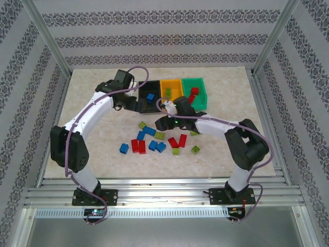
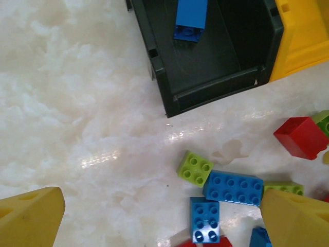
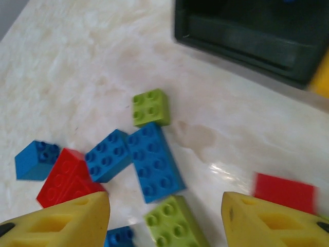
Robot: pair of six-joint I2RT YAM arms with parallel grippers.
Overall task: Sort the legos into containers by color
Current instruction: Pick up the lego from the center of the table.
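Your left claw (image 2: 163, 216) is spread wide, empty, near the black bin (image 2: 216, 88), which holds one blue brick (image 2: 190, 20). Loose legos (image 1: 139, 146) lie scattered on the bench (image 1: 231, 87). Your right claw (image 3: 169, 221) is spread above them, pinching nothing.

About 15 legos (image 1: 153, 145) before 3 containers (image 1: 170, 81)

Table (image 2: 77, 128): marble-look, smooth, glossy, glare patches mid frame. Legos (image 2: 234, 188): hard plastic, glossy, studded tops. Black bin (image 2: 164, 87), top of frame: plastic, smooth, semi-matt. Yellow bin (image 2: 303, 36), upper right: shiny plastic. Green bin (image 1: 201, 85): plastic, same look. Fingers (image 3: 61, 221), bottom corners: yellow plastic, matt. Rails (image 1: 164, 193), bottom: bare metal, ribbed, satin. Walls (image 1: 154, 41): patterned, matt; cloth or paper, can't tell.
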